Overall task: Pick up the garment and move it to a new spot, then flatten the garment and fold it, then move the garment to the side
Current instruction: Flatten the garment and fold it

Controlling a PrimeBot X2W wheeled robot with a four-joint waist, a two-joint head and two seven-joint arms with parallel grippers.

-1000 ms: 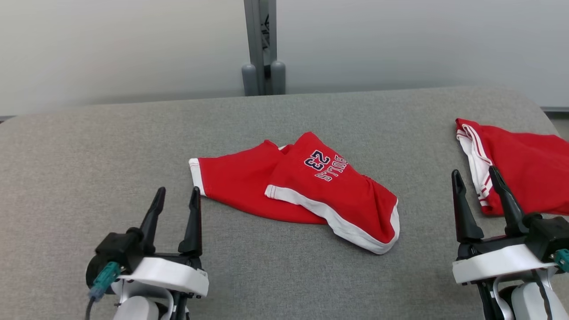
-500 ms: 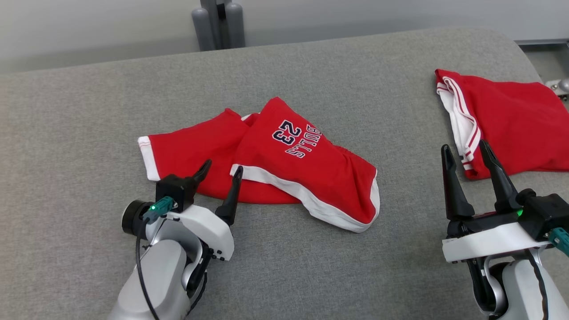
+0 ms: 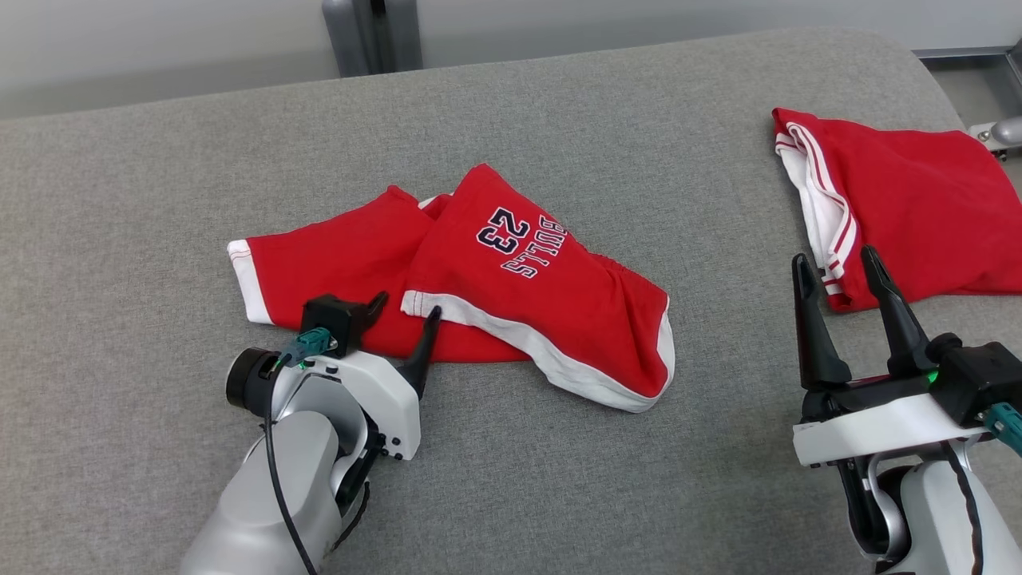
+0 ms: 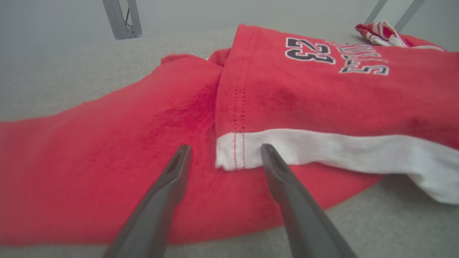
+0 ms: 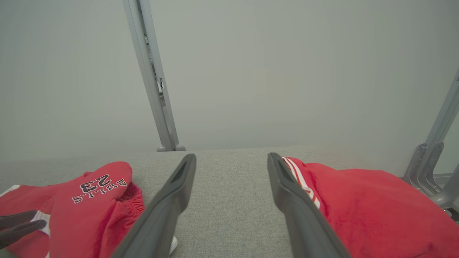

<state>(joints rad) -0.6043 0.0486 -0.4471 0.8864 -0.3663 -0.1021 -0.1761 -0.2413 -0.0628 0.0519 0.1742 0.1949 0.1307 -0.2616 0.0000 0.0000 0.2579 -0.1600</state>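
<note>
Now the left gripper (image 3: 408,304) gapes wide at the shorts (image 3: 551,299) — closing may snag one layer of the hem (image 4: 322,148), dragging them lopsided.

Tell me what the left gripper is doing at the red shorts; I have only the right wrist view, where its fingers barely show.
Observer: The left gripper is open, with the white hem corner of the red shorts between its fingers; nothing is gripped yet.
Operator: Do the shorts lie flat?
Observer: No. In the head view the printed leg lies over the plain leg.
</note>
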